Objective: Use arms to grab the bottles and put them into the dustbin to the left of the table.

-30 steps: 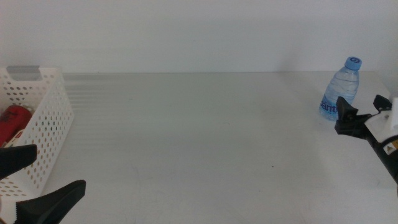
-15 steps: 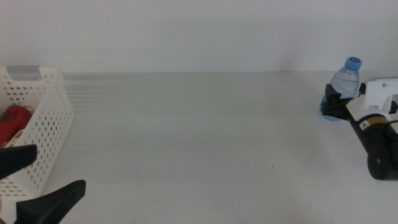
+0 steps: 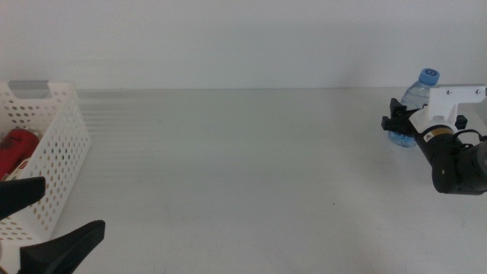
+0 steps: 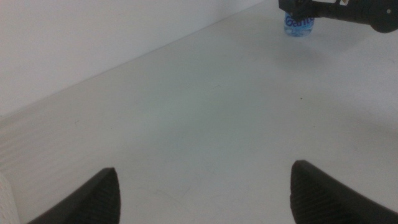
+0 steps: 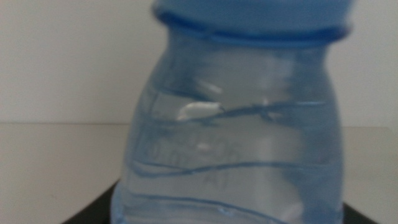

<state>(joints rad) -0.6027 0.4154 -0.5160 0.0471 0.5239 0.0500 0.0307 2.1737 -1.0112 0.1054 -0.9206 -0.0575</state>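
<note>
My right end effector (image 3: 397, 125), jaws wide, straddles the water bottle (image 3: 415, 103) at the surface's (image 3: 228, 167) far right. Close squarely on the body (below the cap). Left end effector (image 3: 46, 228) waits, open.

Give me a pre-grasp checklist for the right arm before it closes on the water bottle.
1. Water bottle upright at the table's far right: ok.
2. Right gripper at the bottle, jaws around its body: ok.
3. Jaws shut on the bottle: cannot tell.
4. Dustbin at the table's left: ok; red can already inside.
5. Left gripper waits near the dustbin, jaws open: ok.
6. Table bare between bottle and dustbin: ok.
</note>
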